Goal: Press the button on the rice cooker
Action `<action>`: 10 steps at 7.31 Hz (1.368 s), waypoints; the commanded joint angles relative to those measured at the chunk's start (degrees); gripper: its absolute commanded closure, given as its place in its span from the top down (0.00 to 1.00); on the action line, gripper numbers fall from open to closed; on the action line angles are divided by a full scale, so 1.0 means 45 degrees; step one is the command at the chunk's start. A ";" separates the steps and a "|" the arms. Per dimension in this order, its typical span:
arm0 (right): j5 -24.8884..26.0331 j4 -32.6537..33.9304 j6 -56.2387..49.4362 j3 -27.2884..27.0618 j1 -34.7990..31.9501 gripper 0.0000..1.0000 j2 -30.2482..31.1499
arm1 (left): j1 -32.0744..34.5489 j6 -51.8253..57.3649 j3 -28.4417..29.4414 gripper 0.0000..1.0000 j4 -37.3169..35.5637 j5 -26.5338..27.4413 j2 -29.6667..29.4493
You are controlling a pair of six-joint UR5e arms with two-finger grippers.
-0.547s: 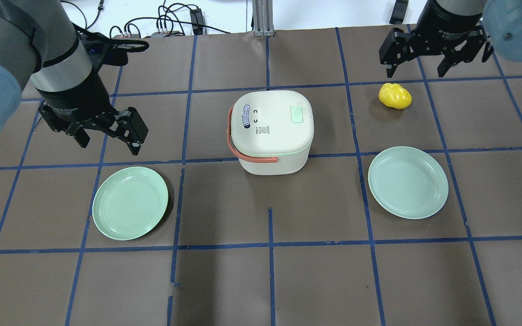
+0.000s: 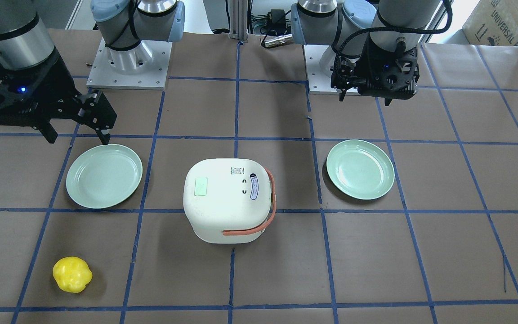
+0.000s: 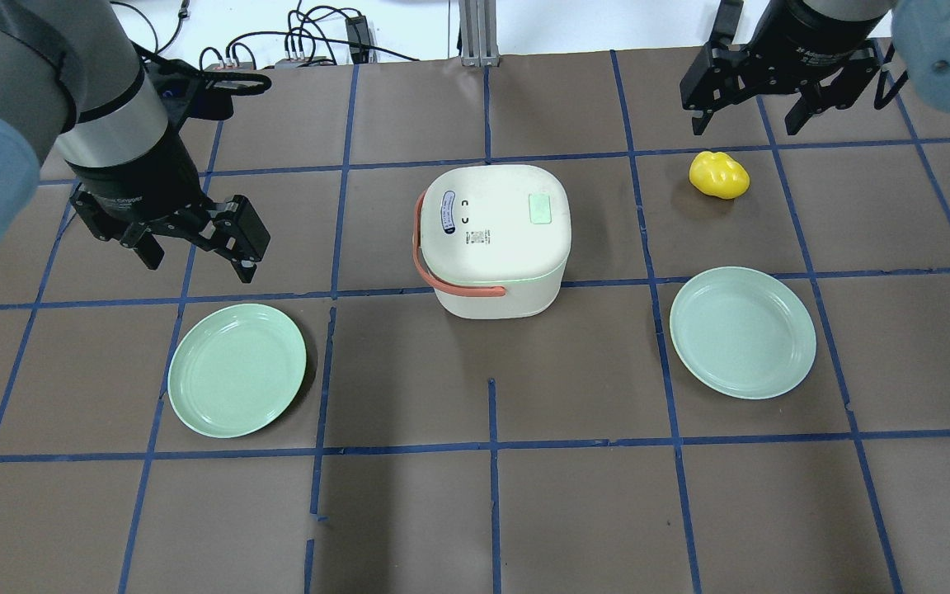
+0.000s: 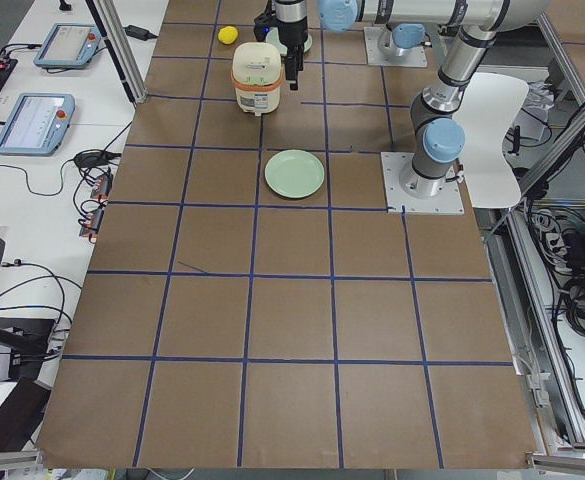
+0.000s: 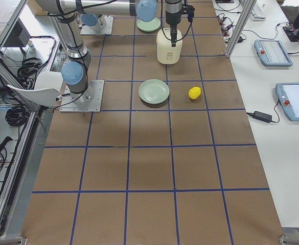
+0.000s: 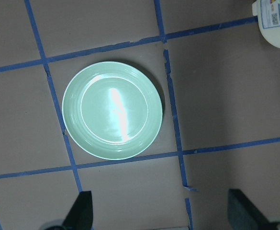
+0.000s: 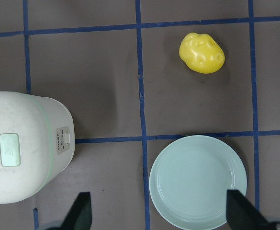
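Rice cooker [image 3: 496, 239] sits well in from every table edge; it looks rigid but light enough to slide, so press its green lid button [image 3: 541, 208] straight down. Left gripper [image 3: 197, 266] and right gripper [image 3: 747, 124] hang spread wide, empty

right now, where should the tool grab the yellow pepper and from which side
Come straight down from above and close across its narrower middle. The yellow pepper lies alone, rounded and lumpy, with nothing touching it and open space all round. The right tool is nearest.
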State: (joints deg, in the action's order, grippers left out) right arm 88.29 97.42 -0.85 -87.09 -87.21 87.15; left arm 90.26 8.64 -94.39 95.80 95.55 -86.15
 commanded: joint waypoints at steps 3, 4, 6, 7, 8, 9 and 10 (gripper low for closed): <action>-0.0128 0.0012 0.0090 -0.0080 -0.0151 1.00 0.0166 | 0.0000 0.0013 0.0000 1.00 -0.0019 -0.0004 0.0005; -0.0147 0.0012 0.0090 -0.0099 -0.0151 1.00 0.0166 | 0.0000 0.0013 0.0000 1.00 0.0001 -0.0004 0.0005; -0.0128 -0.0065 0.0032 -0.0138 -0.0151 1.00 0.0166 | 0.0000 0.0013 0.0000 1.00 0.0001 0.0015 0.0005; -0.0128 -0.0627 0.0013 -0.0197 -0.0151 1.00 0.0185 | 0.0000 0.0013 0.0000 1.00 0.0001 0.0016 0.0005; -0.0147 -0.1019 0.0012 -0.0197 -0.0151 1.00 0.0185 | 0.0000 -0.0006 0.0000 1.00 0.0001 -0.0004 0.0005; -0.0148 -0.1100 0.0032 -0.0197 -0.0151 1.00 0.0185 | 0.0000 -0.0006 0.0000 1.00 0.0001 0.0015 0.0005; -0.0148 -0.1391 0.0012 -0.0197 -0.0151 1.00 0.0185 | 0.0000 0.0013 0.0000 1.00 0.0001 -0.0004 0.0005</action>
State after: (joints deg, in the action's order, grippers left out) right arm 87.64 92.55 -0.75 -87.96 -87.89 87.97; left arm 90.26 8.64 -94.39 95.80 95.59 -86.13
